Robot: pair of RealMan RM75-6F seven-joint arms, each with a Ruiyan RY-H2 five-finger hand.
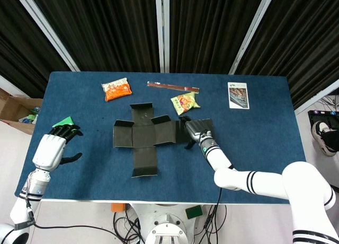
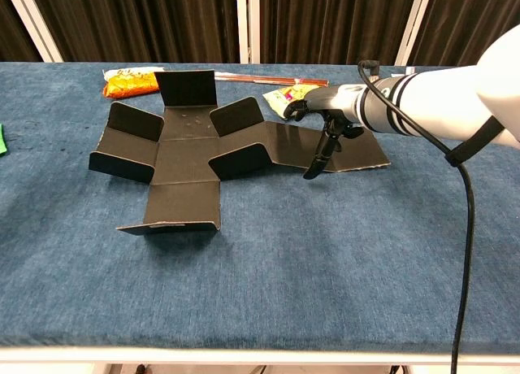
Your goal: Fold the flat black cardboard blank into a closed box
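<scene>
Blue table (image 1: 265,143) holds black blank (image 1: 143,135) spread crosswise, longest arm reaching right.

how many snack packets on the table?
2: an orange packet at the back left, and a yellow-green packet just behind the right hand. None seem hidden.

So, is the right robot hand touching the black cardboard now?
Not touching. In the chest view, a finger of the right robot hand reaches down just in front of the right panel of the black cardboard, with its tip over the blue table. The head view agrees.
</scene>
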